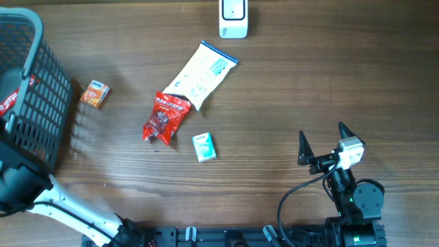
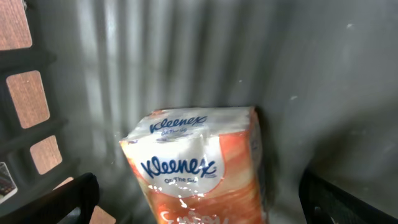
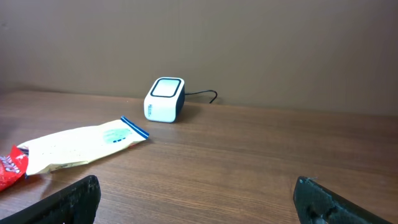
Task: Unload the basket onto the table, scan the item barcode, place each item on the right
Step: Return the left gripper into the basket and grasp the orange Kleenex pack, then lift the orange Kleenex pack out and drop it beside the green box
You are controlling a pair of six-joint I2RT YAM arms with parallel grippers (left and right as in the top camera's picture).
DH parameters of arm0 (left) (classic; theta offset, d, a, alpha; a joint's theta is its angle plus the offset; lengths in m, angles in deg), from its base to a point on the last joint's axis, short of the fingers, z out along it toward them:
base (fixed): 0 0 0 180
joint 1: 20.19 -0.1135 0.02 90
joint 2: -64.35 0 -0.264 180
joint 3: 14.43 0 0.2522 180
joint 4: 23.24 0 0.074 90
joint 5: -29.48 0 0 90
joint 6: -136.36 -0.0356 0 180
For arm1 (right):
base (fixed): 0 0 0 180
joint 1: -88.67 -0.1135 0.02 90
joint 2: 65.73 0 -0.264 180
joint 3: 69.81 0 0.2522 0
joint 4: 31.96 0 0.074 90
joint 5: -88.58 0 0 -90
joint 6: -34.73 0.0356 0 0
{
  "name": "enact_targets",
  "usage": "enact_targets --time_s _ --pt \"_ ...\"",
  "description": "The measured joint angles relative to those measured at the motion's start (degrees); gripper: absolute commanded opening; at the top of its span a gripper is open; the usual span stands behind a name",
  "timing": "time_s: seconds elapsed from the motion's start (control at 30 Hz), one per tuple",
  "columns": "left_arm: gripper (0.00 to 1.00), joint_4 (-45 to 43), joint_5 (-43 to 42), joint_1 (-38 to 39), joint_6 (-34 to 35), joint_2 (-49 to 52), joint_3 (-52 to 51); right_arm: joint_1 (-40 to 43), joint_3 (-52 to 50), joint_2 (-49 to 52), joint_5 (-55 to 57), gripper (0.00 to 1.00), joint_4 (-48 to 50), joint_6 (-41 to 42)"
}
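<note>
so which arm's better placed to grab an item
Probably left: the left gripper, open, faces the Kleenex pack in the basket. The right gripper, open, sits apart from every item.

Left arm (image 1: 68, 209): near left corner, white link slanting from the near edge out to the left.
Left jaws: spread wide, one fingertip (image 2: 78, 199) in each lower corner of the wrist view.
Right arm (image 1: 357, 199): near right, folded over its base.
Right jaws: wide apart, empty, tips pointing far, above the tabletop.
</note>
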Motion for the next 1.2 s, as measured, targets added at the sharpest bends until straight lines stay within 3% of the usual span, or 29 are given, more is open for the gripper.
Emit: enact_targets --time_s 0.03,0.1,0.3,0.43,0.83,0.97,1.13,1.2 --pt "0.81 -0.31 0.0 0.0 0.0 0.0 0.0 0.0 0.0 0.0 0.0 0.99 0.0 0.0" --pt "0.69 -0.79 -0.13 0.0 0.52 0.0 0.0 0.0 0.0 0.0 0.0 1.0 0.0 0.0" --pt "0.65 -1.27 -0.24 0.0 0.42 0.02 -0.15 0.0 0.0 0.0 0.0 1.0 0.0 0.0" --pt "0.45 -1.31 -0.26 0.0 0.57 0.02 -0.15 0.0 0.0 0.0 0.0 1.0 0.0 0.0" --pt "0.43 -1.31 -0.39 0.0 0.44 0.02 -0.15 0.0 0.0 0.0 0.0 1.0 0.0 0.0" --pt "0.22 -1.29 -0.42 0.0 0.57 0.02 -0.15 0.0 0.0 0.0 0.0 1.0 0.0 0.0" --pt "0.21 -1.05 -0.66 0.0 0.44 -0.04 -0.13 0.0 0.0 0.0 0.0 1.0 0.0 0.0" --pt "0.15 -0.9 -0.7 0.0 0.42 -0.04 -0.02 0.0 0.0 0.0 0.0 1.0 0.0 0.0"
